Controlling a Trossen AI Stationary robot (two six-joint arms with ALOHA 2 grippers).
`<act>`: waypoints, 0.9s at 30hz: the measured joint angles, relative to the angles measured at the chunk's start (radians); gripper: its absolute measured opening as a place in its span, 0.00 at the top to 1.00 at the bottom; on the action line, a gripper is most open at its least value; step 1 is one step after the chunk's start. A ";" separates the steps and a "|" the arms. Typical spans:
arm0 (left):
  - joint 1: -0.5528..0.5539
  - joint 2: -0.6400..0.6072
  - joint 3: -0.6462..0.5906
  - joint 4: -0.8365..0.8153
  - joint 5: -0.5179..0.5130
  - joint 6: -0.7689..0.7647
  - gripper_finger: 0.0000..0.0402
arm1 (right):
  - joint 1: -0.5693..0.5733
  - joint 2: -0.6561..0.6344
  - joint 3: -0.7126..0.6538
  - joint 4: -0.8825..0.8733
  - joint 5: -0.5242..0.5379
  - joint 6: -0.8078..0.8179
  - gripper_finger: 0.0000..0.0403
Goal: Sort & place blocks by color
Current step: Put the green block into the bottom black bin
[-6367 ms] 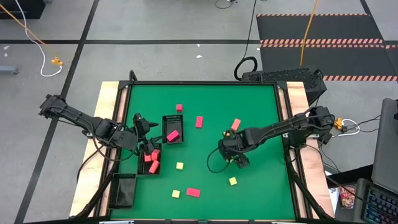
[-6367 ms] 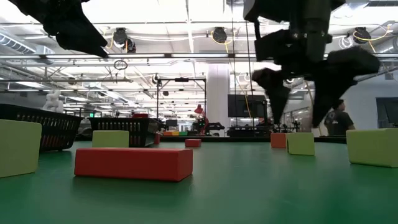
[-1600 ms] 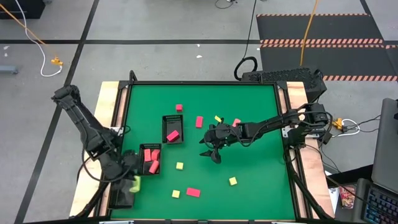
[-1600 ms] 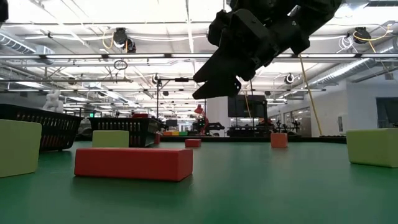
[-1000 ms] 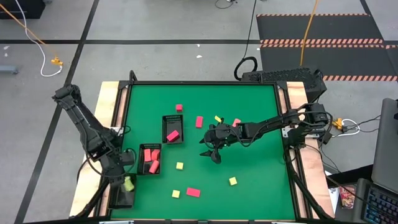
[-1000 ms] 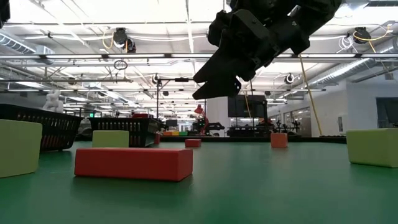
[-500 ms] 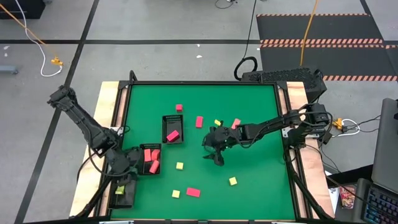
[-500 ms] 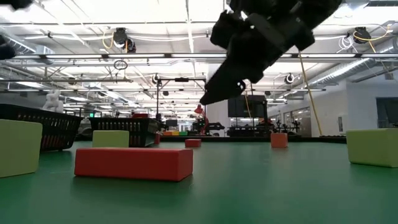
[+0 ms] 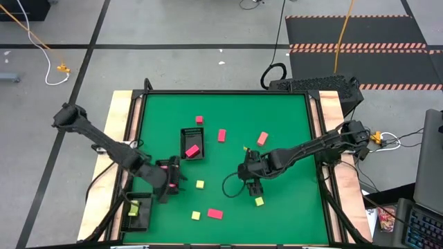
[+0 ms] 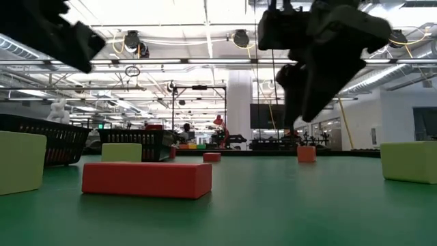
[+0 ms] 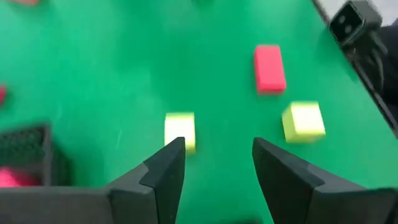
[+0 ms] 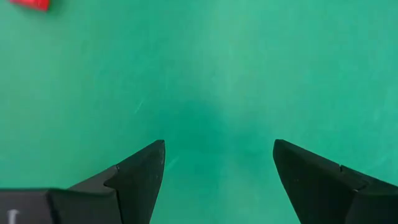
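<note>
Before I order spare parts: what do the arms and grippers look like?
Both arms are dark, slim, jointed, with black cables looped alongside. The left gripper and right gripper each have two black wedge-shaped fingers tapering to blunt tips. No markings show.

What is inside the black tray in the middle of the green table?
The middle black tray holds one magenta-red block, lying at its near end. The rest of the tray looks bare.
</note>
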 joint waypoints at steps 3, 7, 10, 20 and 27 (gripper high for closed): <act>0.019 0.078 0.000 0.110 0.001 0.079 0.51 | 0.016 0.000 0.000 -0.033 -0.004 0.058 0.28; 0.052 0.141 0.000 0.158 -0.007 0.136 0.44 | 0.038 0.000 0.000 -0.052 -0.007 0.158 0.28; 0.075 0.184 0.000 0.150 -0.007 0.140 0.37 | 0.065 0.000 0.000 -0.057 -0.008 0.231 0.28; 0.116 0.328 0.000 0.156 0.020 0.096 0.16 | 0.169 0.000 0.000 -0.002 0.081 0.437 0.28; 0.123 0.338 0.000 0.213 0.020 0.082 0.16 | 0.226 0.000 0.000 0.053 0.172 0.508 0.28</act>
